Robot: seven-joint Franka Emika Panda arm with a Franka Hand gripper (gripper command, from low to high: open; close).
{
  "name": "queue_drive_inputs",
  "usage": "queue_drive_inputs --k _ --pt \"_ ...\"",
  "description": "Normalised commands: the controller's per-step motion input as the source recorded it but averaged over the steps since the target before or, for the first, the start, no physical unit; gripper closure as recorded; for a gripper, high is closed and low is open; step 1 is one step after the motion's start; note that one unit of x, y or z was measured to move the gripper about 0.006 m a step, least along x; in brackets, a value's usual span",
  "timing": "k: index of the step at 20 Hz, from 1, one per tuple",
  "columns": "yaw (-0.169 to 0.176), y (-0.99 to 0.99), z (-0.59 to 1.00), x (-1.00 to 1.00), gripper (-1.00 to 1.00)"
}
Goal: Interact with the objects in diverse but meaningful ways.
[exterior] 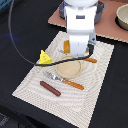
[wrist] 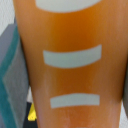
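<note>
Orange-brown bun [wrist: 72, 65] fills wrist view, exterior shows cheese wedge [exterior: 45, 58], sausage [exterior: 50, 88], gripper holding the bun

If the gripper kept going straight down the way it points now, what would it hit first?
Most likely the placemat or something on it, bumped by the held orange-brown bun with white stripes, which fills the wrist view. In the exterior view the arm hides the gripper, so the remaining gap is unclear.

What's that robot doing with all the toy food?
The robot arm's gripper is down over the placemat, right at the orange bun with white stripes, which fills the wrist view. It is holding the bun. The cheese wedge, sausage and fork lie untouched nearby.
</note>
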Motion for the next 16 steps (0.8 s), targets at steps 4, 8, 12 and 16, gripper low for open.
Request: queue_drive_inputs --k 4,8,12,16 --pt "0.003 -0.42 -0.16 -0.97 1.00" --pt "0.000 -0.51 -0.28 -0.95 1.00" --pt "0.000 -0.54 -0.36 -0.93 1.00" --pt "0.000 -0.55 -0.40 -0.92 1.00"
